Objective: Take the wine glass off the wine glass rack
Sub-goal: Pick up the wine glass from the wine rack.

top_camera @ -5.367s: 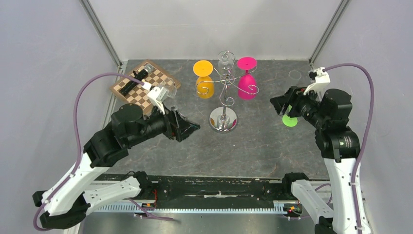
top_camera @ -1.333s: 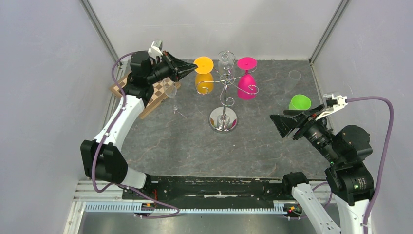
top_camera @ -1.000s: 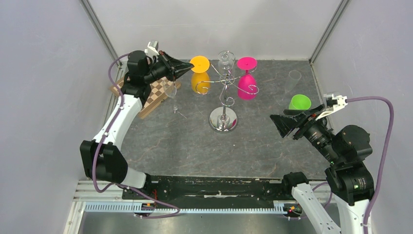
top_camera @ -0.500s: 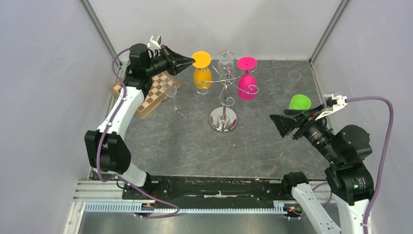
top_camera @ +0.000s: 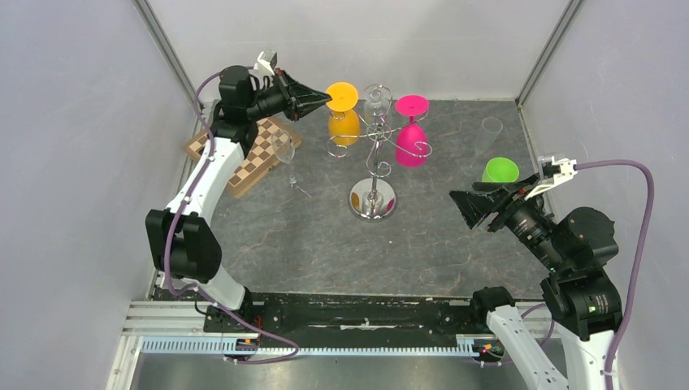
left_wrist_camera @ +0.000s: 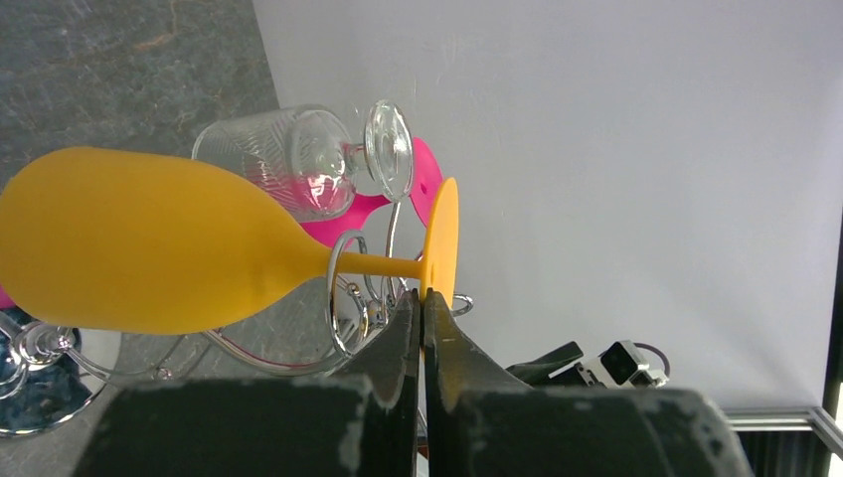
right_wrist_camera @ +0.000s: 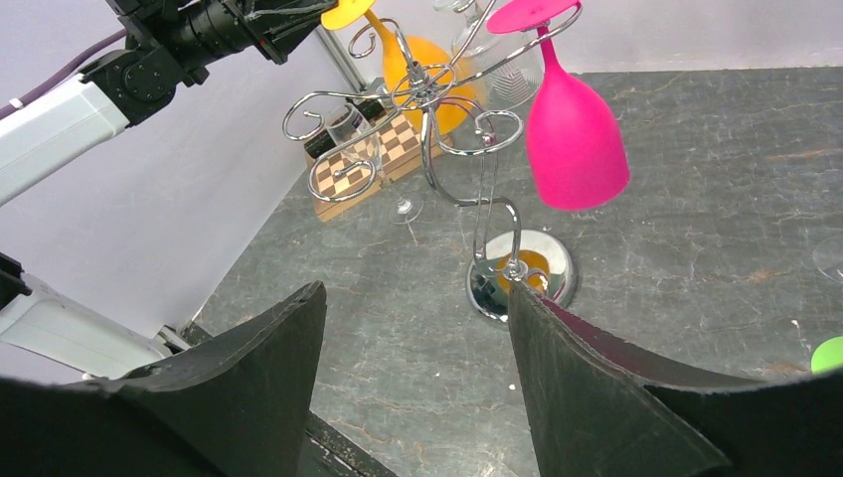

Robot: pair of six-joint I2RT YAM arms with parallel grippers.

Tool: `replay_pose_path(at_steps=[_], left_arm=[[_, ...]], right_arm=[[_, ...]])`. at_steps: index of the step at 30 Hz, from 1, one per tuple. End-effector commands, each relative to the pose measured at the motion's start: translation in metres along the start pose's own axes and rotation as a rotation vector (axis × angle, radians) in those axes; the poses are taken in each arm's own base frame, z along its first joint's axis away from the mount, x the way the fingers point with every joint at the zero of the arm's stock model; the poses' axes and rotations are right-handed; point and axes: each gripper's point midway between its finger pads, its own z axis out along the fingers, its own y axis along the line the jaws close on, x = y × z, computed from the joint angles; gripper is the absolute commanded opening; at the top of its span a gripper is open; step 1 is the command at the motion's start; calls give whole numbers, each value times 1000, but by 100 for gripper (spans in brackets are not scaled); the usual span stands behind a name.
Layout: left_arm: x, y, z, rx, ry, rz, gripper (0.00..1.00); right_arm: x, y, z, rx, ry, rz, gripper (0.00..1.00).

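Observation:
The chrome wine glass rack [top_camera: 374, 154] stands mid-table on its round base [right_wrist_camera: 520, 273]. A yellow wine glass [top_camera: 344, 127] hangs bowl-down from it, its stem still inside a chrome loop [left_wrist_camera: 343, 288]. My left gripper [top_camera: 327, 99] is shut on the rim of that glass's yellow foot [left_wrist_camera: 439, 238], the fingertips [left_wrist_camera: 408, 318] pinching its edge. A pink wine glass [top_camera: 412, 142] and a clear one [top_camera: 374, 99] also hang on the rack. My right gripper [top_camera: 465, 203] hovers open to the right of the rack, holding nothing [right_wrist_camera: 416, 288].
A chessboard [top_camera: 244, 150] lies at the back left with a clear glass [top_camera: 284, 150] standing beside it. A green glass [top_camera: 500, 171] stands just behind the right gripper, and a clear tumbler [top_camera: 491, 126] sits at the back right. Walls close in on three sides.
The left gripper has moved far back and closed on the yellow glass's foot, nudging the glass slightly. The right arm has shifted and risen a little.

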Motion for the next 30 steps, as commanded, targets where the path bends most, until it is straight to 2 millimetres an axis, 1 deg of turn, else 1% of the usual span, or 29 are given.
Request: replay_pose_path(at_steps=[1,4,9,16,17,23,30], left_arm=[[10,-30,3,76,59,72,2],[16,-32,5,76,80,84,2],[24,-35,2,71,100,105,2],[39,-42,-10,80,122,145,2],[42,-39,-12,63,129,134,2],[55,-32,-24,34,136,152,2],[65,-23,-36,-18,121,169,2]], right_arm=[[-6,0,3,-4,-24,-20,70],[-7,1,3,-7,-26,-20,70],[-9,3,0,-9,-30,-20,70],[-12,6,-3,-13,-39,-14,70],[-13,5,-4,-9,-46,-13,70],[-14,7,-6,-9,-57,1,71],[-15,7,-8,-2,-52,-1,75]])
